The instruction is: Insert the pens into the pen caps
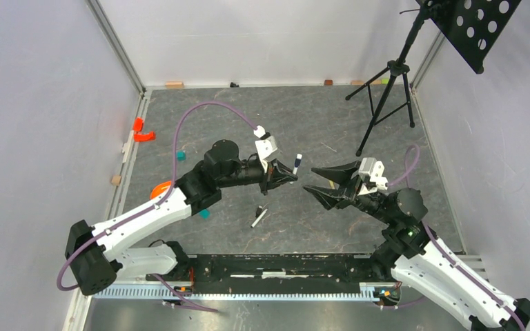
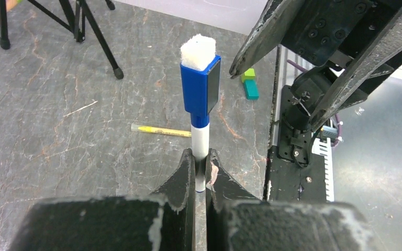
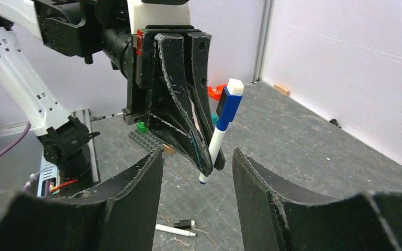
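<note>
While the left gripper [image 2: 201, 163] is clenched on the lower barrel of a white pen [image 2: 200, 140], the pen stands nearly upright out of the fingertips, above the table [image 1: 359, 131], mid-workspace. Blue cap [image 2: 200, 90] sits on the pen's top end, with a white felt pad on the cap's tip. Right gripper [image 1: 310, 180] faces the left one from the right, near it, jaws spread apart, nothing between them. In the right wrist view the capped pen and the left fingertips sit framed between the two right fingers [image 3: 136, 198]; they look apart from both. A second white pen [image 3: 174, 230] lies flat on the table below the grippers, black cap [image 3: 187, 224] just beside its end; can't tell if they touch. Yellow pen [image 2: 159, 130] lies flat on the table too, seen best in the left wrist view, beyond the held pen. Teal block [image 1: 205, 214] sits by the left forearm, red pieces [image 1: 142, 131] near the left wall, and a black tripod stand [image 1: 390, 89] stands at the far right. Green and teal blocks [image 2: 250, 84] lie at the table edge by the right arm's base.
</note>
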`<state>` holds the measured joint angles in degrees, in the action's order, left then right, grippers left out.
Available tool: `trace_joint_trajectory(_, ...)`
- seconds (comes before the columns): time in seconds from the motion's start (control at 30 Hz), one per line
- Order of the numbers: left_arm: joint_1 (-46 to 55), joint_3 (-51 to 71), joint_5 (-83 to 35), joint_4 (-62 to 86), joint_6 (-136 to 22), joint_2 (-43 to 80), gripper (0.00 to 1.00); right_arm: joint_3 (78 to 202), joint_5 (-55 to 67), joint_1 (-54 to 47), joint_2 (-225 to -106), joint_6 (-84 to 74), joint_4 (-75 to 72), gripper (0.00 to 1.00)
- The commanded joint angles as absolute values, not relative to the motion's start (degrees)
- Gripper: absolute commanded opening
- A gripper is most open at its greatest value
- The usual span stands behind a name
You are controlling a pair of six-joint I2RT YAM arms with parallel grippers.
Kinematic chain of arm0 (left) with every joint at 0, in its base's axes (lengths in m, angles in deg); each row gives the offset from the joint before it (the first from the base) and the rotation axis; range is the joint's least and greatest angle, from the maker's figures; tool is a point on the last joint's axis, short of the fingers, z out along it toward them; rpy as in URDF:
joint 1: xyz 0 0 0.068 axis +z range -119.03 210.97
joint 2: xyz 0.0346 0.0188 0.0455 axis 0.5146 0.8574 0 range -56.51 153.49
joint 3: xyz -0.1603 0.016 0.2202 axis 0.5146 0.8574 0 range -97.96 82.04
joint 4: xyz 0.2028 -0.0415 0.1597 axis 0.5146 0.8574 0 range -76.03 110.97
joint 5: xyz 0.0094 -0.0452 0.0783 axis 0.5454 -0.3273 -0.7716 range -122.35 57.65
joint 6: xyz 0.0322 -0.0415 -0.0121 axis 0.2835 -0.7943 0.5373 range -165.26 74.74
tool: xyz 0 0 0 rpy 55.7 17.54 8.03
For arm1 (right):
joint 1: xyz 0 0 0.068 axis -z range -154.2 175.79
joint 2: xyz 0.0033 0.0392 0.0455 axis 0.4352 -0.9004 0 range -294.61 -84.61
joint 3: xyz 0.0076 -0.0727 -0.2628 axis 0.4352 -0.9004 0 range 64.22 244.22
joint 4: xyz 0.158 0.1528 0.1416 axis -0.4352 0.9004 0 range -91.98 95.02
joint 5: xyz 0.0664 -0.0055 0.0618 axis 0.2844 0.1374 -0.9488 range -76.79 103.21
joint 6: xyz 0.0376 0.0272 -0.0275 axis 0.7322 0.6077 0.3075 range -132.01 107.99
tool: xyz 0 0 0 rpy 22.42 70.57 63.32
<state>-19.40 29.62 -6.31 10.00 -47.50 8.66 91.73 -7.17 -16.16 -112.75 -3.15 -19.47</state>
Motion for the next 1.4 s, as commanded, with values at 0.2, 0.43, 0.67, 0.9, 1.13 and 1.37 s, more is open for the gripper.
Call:
trace_joint_trajectory(0.2,-19.2,30.4,1.0,6.2,-45.8,6.7,0.02,95.5,-15.1,-16.2,-115.5,-3.5,-20.1,0.49)
trace_joint_trajectory(0.43,-19.2,31.2,4.0,5.3,-45.8,6.2,0.02,95.0,-11.8,-16.2,-114.5,-3.4,-21.7,0.44)
trace_joint_trajectory(0.67,-19.3,31.5,5.6,4.3,-46.2,6.4,0.02,95.9,-11.3,-16.2,-117.2,-2.7,-21.8,0.39)
trace_joint_trajectory(0.9,-19.3,31.6,5.5,4.1,-46.3,6.7,0.02,95.8,-13.2,-16.2,-119.1,-1.2,-24.3,0.35)
trace_joint_trajectory(1.13,-19.3,31.6,5.6,4.1,-46.4,6.9,0.02,95.5,-13.7,-16.2,-120.1,0.3,-26.8,0.28)
trace_joint_trajectory(1.37,-19.3,31.6,5.2,4.1,-46.1,7.1,0.02,94.5,-15.5,-16.2,-122.2,2.4,-30.4,0.23)
